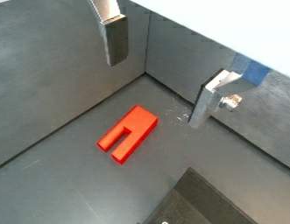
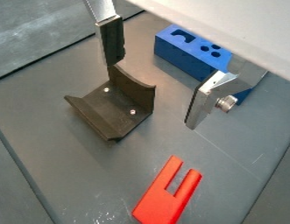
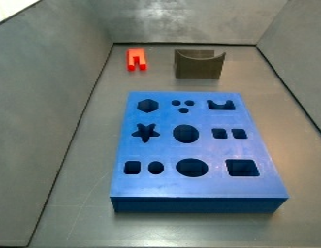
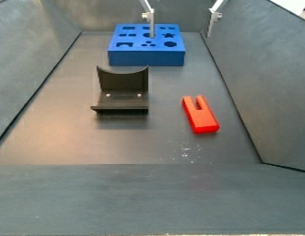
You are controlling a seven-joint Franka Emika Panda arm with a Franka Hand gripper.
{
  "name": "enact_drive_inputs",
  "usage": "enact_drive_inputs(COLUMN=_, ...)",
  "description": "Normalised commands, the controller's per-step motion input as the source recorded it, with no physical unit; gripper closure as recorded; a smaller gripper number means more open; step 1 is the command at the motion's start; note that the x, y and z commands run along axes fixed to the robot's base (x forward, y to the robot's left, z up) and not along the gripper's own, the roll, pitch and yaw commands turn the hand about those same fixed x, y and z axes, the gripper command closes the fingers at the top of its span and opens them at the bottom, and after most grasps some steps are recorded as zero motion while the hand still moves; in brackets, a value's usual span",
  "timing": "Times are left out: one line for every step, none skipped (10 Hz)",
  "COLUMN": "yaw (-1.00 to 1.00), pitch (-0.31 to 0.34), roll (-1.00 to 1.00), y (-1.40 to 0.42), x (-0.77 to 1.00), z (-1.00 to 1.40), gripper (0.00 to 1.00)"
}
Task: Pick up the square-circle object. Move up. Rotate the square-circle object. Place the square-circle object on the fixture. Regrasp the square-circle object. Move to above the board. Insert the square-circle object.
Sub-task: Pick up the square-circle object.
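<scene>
Side view | square-circle object point(image 4: 200, 113) flat, legs toward board point(image 4: 147, 44) | end effector point(image 4: 181, 12) open above

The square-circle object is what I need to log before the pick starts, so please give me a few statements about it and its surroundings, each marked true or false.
1. The square-circle object lies flat on the floor. True.
2. The gripper is shut on the square-circle object. False: the gripper is open and empty, above the floor, with nothing between its fingers.
3. The square-circle object sits in the notch of the fixture. False: it lies beside the fixture, apart from it.
4. The board has a star-shaped hole. True.
5. A piece is already inserted in the board. False: its holes look empty in both side views.
</scene>
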Motion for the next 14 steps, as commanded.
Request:
enact_drive_inputs(yaw=0.03, pitch=-0.034, roll=0.0, y=-0.05, x=0.0, z=-0.02, gripper=0.0)
enact_drive_inputs(yaw=0.14, pitch=-0.027, roll=0.02, y=-0.19, x=0.0, z=-0.02, gripper=0.0)
enact_drive_inputs(yaw=0.06, pitch=-0.006, roll=0.0, y=-0.1, x=0.0, z=-0.03, gripper=0.0)
enact_drive_inputs(yaw=0.03, pitch=-0.026, roll=0.0, y=-0.03, x=0.0, z=-0.11, gripper=0.0)
enact_drive_inputs(yaw=0.09, pitch=-0.017, roll=0.0, y=0.04, x=-0.04, z=-0.3, gripper=0.0)
enact_drive_inputs(yaw=0.13, pitch=-0.003, roll=0.0, y=0.3, x=-0.19, z=-0.53, gripper=0.0)
enact_drive_inputs(yaw=0.16, pitch=-0.024, roll=0.0, y=0.29, x=-0.22, z=-0.55, gripper=0.0)
enact_drive_inputs(yaw=0.25, pitch=-0.063, roll=-0.02, y=0.27, x=-0.26, z=-0.48, gripper=0.0)
enact_drive_inputs(yaw=0.35, pitch=-0.086, roll=-0.04, y=0.19, x=-0.35, z=-0.41, gripper=0.0)
enact_drive_inputs(yaw=0.49, pitch=-0.11, roll=-0.07, y=0.11, x=-0.41, z=-0.26, gripper=0.0)
enact_drive_inputs(yaw=0.57, pitch=-0.113, roll=-0.08, y=0.16, x=-0.43, z=-0.28, gripper=0.0)
enact_drive_inputs(yaw=0.52, pitch=-0.173, roll=-0.13, y=0.08, x=-0.39, z=-0.13, gripper=0.0)
enact_drive_inputs(yaw=0.36, pitch=-0.149, roll=-0.06, y=0.05, x=-0.31, z=-0.33, gripper=0.0)
enact_drive_inputs(yaw=0.15, pitch=-0.18, roll=-0.07, y=0.0, x=-0.24, z=-0.41, gripper=0.0)
